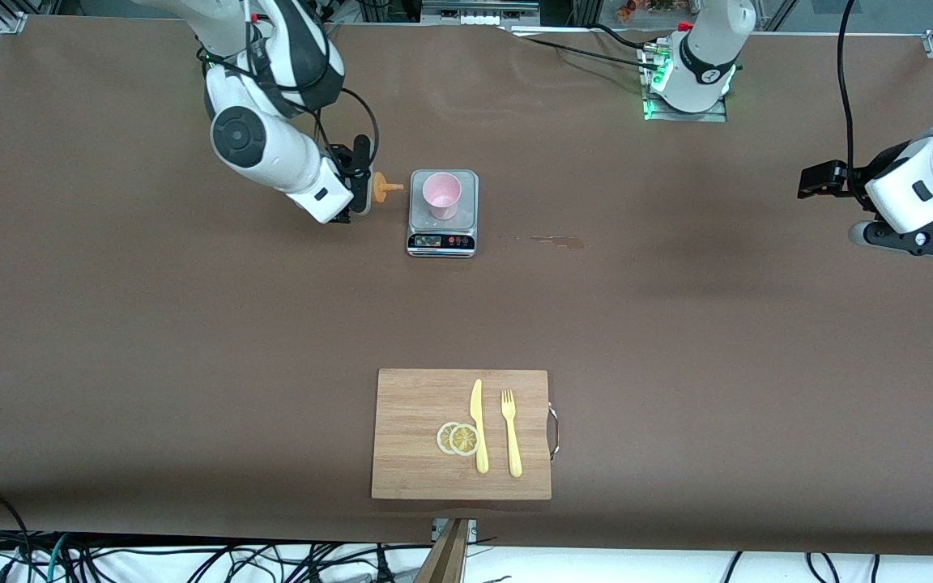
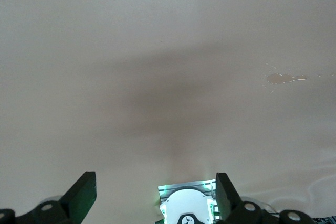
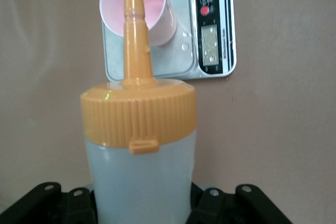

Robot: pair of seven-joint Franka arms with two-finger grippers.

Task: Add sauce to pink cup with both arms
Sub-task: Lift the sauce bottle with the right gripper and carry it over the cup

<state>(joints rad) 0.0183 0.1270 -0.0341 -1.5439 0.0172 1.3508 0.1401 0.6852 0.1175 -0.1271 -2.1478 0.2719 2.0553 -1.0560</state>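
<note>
A wide brown table point(image 1: 191, 340) fills the scene, with loose black cables along its edge nearest the front camera. Closest to that camera lies a wooden cutting board point(image 1: 418, 453) carrying two lemon slices point(image 1: 458, 439), a yellow plastic knife point(image 1: 479, 427) and a yellow plastic fork point(image 1: 511, 431), all lying flat. Farther up the table there is a small stain point(image 1: 551, 240) on the brown surface, and beside it, toward the right arm's end, a silver kitchen scale point(image 1: 442, 240). The pink cup point(image 1: 442, 195) stands upright on the scale's platform; its inside looks plain pink, with nothing visible in it. Just beside the scale, the right gripper point(image 1: 359, 188) is clamped around the sauce point(image 1: 381, 188), a whitish bottle tipped sideways so that its orange nozzle points at the cup, stopping short of the rim. The left gripper point(image 1: 813, 180) waits in the air over bare table at the left arm's end, its fingers point(image 2: 84, 191) spread apart and holding nothing.
</note>
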